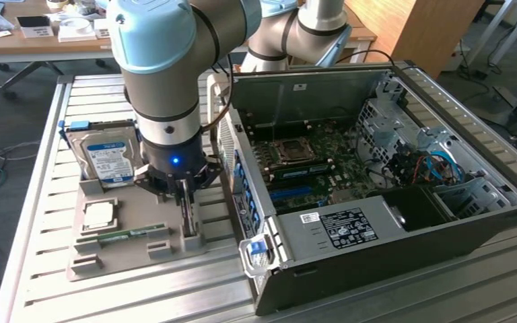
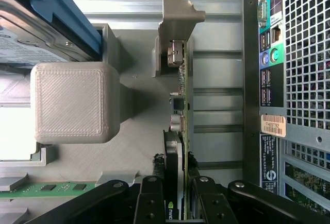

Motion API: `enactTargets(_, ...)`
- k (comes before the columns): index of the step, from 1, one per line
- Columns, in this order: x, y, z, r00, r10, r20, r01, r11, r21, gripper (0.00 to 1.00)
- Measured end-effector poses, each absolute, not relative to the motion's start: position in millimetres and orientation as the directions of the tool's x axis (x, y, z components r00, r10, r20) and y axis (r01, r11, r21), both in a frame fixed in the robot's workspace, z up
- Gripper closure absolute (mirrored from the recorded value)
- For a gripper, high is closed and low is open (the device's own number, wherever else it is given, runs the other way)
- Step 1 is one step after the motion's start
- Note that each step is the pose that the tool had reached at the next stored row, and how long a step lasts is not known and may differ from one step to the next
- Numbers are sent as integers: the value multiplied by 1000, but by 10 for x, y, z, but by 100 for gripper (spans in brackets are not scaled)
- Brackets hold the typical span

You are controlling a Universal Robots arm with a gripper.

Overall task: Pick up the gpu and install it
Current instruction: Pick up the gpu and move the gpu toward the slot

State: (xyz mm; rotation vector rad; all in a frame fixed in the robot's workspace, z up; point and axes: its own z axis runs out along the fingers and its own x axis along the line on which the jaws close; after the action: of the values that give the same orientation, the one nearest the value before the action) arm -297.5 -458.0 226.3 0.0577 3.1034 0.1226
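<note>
Black two-finger gripper (image 1: 183, 199) (image 2: 175, 161) on light-blue/grey arm is hanging straight down over grey 3D-printed parts fixture (image 1: 115, 264), which is lying to the exterior view's left of open black PC case (image 1: 393, 222). Thin flat rectangular gpu card (image 1: 186, 221) (image 2: 179, 126) is standing on edge in the fixture slot nearest the case, w/ one end sitting in a grey upright bracket (image 2: 178, 26). Fingers (image 2: 152, 198) are straddling the card away from the bracket end, one per face, pressing on both sides, i.e. clamping the gpu card. Card is resting in its slot, not raised. Also sitting in fixture: thick silver hard drive w/ blue-white label (image 1: 106, 158), square silver processor chip (image 1: 99, 215), narrow green memory stick (image 1: 124, 235). Case is lying w/ side panel off, green motherboard (image 1: 303, 168) showing.
</note>
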Motion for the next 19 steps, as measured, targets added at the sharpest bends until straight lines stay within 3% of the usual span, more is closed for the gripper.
enactTargets(19, -2975, -4580, 2714, -999, 36, -33, 33, 996, 88, 73)
